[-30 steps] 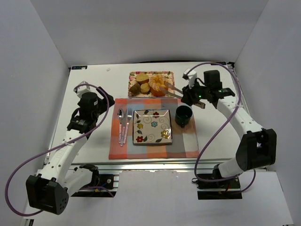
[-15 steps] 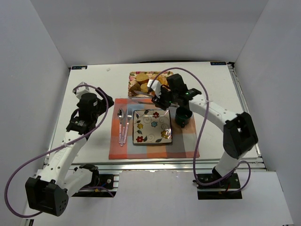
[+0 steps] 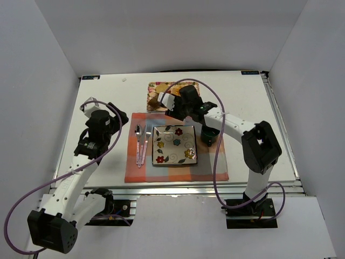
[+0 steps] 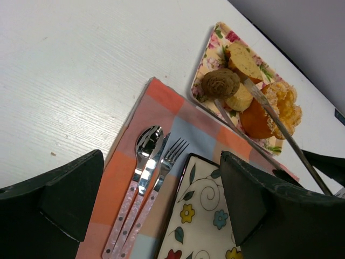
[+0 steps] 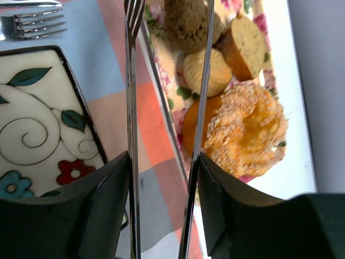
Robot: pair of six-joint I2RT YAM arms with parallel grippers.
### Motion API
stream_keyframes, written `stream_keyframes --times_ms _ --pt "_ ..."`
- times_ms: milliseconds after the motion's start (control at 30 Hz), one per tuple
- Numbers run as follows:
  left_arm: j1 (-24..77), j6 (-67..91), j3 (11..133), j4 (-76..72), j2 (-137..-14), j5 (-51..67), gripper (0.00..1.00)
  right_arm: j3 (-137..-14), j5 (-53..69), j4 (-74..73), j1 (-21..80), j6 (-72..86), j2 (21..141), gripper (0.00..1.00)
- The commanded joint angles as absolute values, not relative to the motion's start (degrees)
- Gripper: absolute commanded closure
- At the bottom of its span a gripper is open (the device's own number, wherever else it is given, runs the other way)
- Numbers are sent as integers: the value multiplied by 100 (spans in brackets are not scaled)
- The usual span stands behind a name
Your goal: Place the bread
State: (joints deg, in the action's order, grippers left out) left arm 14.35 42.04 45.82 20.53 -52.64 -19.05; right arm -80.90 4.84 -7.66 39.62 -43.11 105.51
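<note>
White table [image 3: 248, 91], white walls on three sides. Checked placemat [image 4: 161, 97] in the middle, with a flowered plate [image 5: 32, 108] on it, and a spoon [image 4: 148, 143] and fork [image 4: 172, 151] side by side to the plate's left. Dark green cup [image 3: 210, 134] at the plate's right.

Flowered tray [image 4: 207, 59] just beyond the mat's far edge. On it:
- the bread [image 5: 188, 21], dark brown, at the corner nearest the mat
- a pale bun [image 5: 207, 70] touching it
- a cut tan piece [image 5: 242, 46] behind it
- a frilly orange ring cake [image 5: 245, 129] alongside

My right gripper [image 5: 163, 162] reaches over the plate's far edge and grips metal tongs [image 5: 131, 108], one arm against each finger. The tongs are spread. One tip lies along the bread's side and the other is out over the tray's rim, so the bread sits between them. I cannot tell whether either tip touches it.

My left gripper [image 4: 161, 167] hangs above the bare table, left of the mat. Its fingers are wide apart and hold nothing.
</note>
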Motion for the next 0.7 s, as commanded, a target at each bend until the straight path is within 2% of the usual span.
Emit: stream_keyframes --times_ms 0,667 --pt "1415 4245 4491 2022 -5150 -1986 2 -8385 255 -246 4113 -4649 10634 44" --pt "1415 4192 4482 2004 -5142 -1969 2 -9088 -676 -141 4245 -5027 11610 43"
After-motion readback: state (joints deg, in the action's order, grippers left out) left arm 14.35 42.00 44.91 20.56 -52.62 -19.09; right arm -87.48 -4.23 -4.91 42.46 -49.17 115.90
